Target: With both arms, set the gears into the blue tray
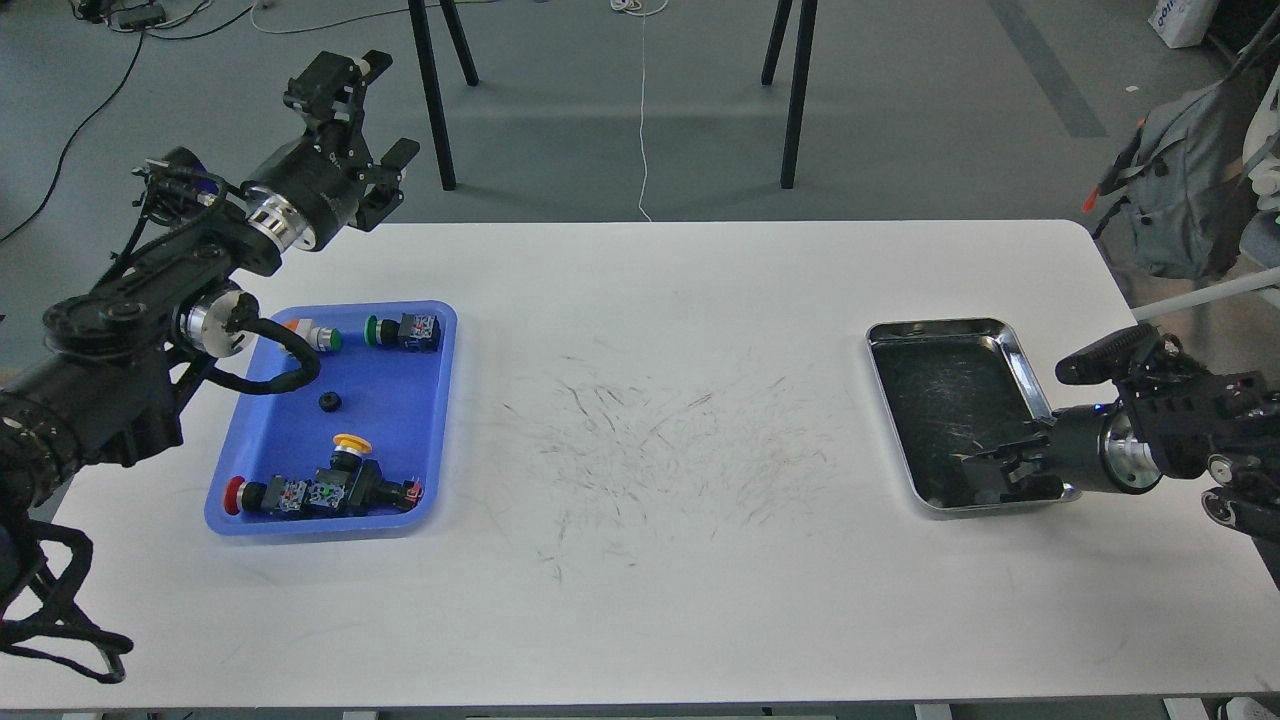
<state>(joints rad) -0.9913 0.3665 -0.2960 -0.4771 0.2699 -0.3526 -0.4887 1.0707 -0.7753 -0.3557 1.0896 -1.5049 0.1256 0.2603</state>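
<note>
- Sitting near the left end of the white table (pixel 680 620), the blue tray (pixel 440 400) is a rounded-corner plastic rectangle with a low rim; its long right side faces a wide bare stretch of tabletop marked with fine dark scuffs.
- One gear (pixel 330 402), a tiny black toothed wheel, lies on the tray floor near the tray's middle, apart from everything else in it.
- Push-button switches (pixel 405 331) with green, yellow and red caps lie along the tray's far and near ends.
- Raised above the tray's far left corner, beyond the table's back edge, the left gripper (pixel 372 112) has its two fingers spread well apart with nothing between them.
- Far to the right of the blue tray, a shiny steel tray (pixel 945 330) with a dark scratched bottom lies near the table's right edge.
- Reaching into that steel tray's near right corner, the right gripper (pixel 990 470) is dark against the dark bottom; I cannot tell its finger spacing.
</note>
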